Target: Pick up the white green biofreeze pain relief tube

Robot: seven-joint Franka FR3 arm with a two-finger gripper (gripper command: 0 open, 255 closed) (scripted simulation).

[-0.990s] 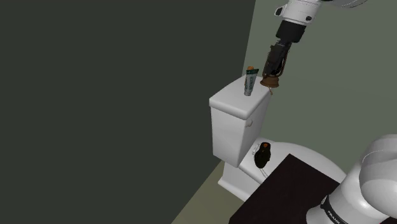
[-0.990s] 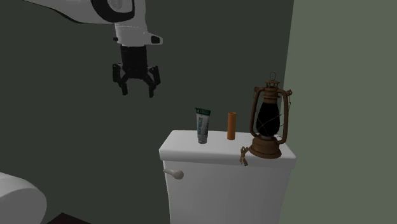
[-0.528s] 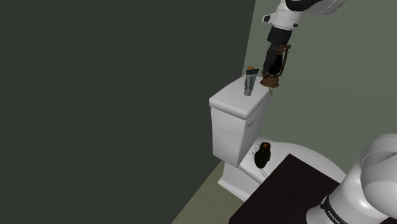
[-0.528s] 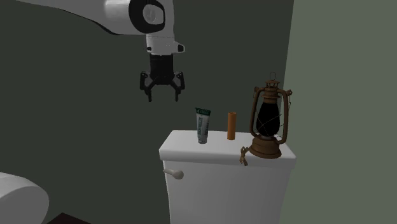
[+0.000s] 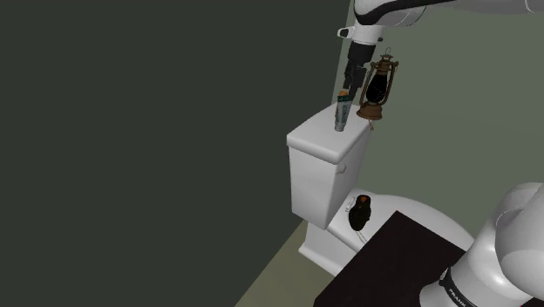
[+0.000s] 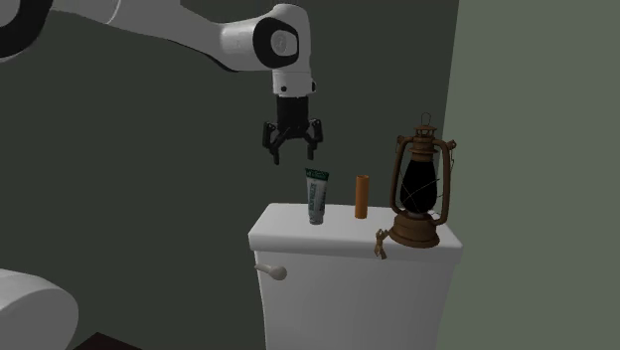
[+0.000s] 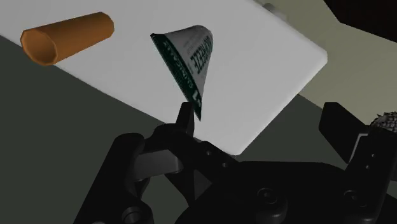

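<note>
Above the toilet tank lid [image 6: 288, 231], gripper [image 6: 291, 156] hovers with jaws spread and empty, pointed down just above the upright white-green tube [image 6: 316, 196] standing beside an orange cylinder [image 6: 362, 196], presumably to straddle it on descent.

The tube [image 6: 316, 196] stands upright on its cap, its flat crimped end uppermost. Its body is white with green lettering running along its length, and a dark green band runs across the crimped end; in the wrist view [image 7: 191, 60] that green edge is the part nearest the camera, and the body narrows away from it toward the cap. It rests on the white toilet tank lid [image 6: 298, 235], about midway between the lid's front and back edges, near an orange cylinder [image 6: 362, 196] but apart from it. Nothing else touches the tube [image 5: 343, 113].
</note>
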